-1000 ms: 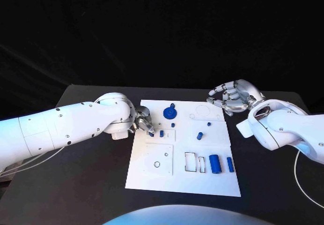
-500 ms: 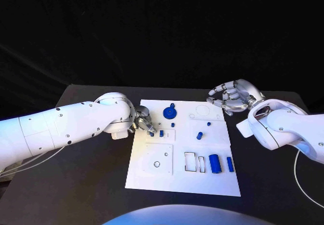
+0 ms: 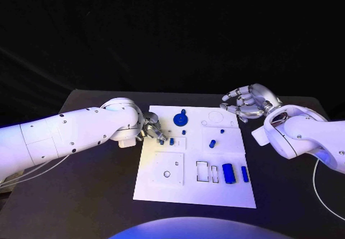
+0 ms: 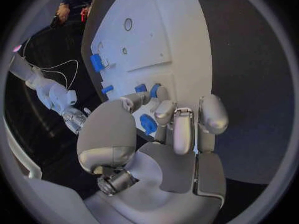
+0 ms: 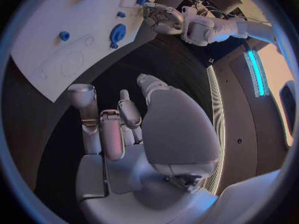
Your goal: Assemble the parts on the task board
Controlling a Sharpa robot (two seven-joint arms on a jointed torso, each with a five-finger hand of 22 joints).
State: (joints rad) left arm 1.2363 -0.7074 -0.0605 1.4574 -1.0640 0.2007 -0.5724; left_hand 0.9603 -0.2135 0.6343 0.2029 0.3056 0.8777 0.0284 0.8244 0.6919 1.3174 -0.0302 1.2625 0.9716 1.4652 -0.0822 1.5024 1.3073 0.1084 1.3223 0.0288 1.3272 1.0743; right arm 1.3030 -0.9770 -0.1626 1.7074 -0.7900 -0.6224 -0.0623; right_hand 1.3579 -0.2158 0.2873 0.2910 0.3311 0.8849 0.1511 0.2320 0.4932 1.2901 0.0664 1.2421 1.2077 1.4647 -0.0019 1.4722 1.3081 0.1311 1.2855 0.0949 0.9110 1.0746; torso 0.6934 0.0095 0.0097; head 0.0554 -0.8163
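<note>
The white task board [image 3: 194,191] lies mid-table. My left hand [image 3: 151,127] is at its left edge, fingertips pointing down above the board. In the left wrist view its thumb and fingers [image 4: 176,127] are part open and hold nothing. Two small blue parts [image 3: 172,141] stand below the fingertips. A round blue part [image 3: 180,119] sits near the far edge, and a blue cylinder [image 3: 229,173] and a blue bar [image 3: 245,174] lie near the right edge. My right hand [image 3: 244,102] hovers past the far right corner, its fingers apart and holding nothing.
Small blue pegs [image 3: 213,144] stand in the board's middle. Rectangular slots [image 3: 207,172] and a round hole [image 3: 167,174] mark its near half. Black table [image 3: 86,199] surrounds the board, with bare room on both sides and in front.
</note>
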